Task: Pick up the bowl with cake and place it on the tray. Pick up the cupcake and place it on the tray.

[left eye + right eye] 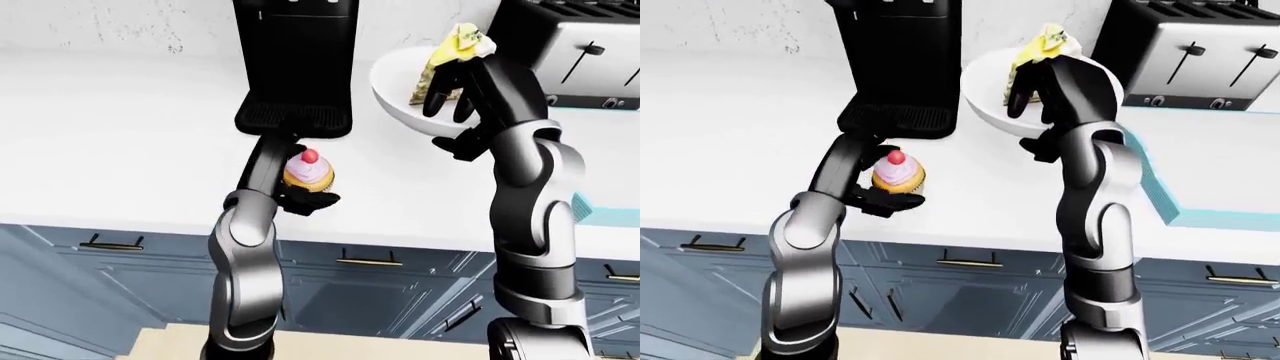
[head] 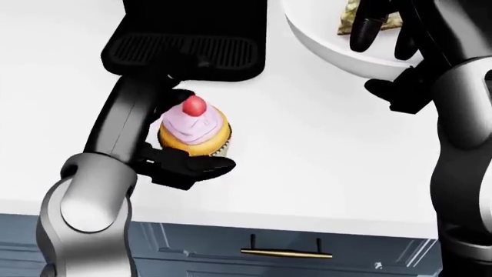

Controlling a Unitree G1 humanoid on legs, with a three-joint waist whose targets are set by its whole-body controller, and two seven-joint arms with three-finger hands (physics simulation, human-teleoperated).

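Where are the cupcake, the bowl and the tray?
cupcake (image 2: 192,127): head view, pink frosting.
bowl (image 1: 985,97): right-eye view, white outer wall.
tray (image 1: 1160,191): right-eye view, light blue rim.

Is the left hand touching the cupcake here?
Touching. In the head view the left hand wraps the cupcake: one finger lies against its wrapper's underside.

Pretty clearly a home kitchen: white counter (image 1: 730,105) over blue-grey cabinets (image 1: 970,292) with brass pulls (image 1: 970,263), a black coffee maker (image 1: 902,60) against the far wall, and a chrome toaster (image 1: 1195,64) off to the right.
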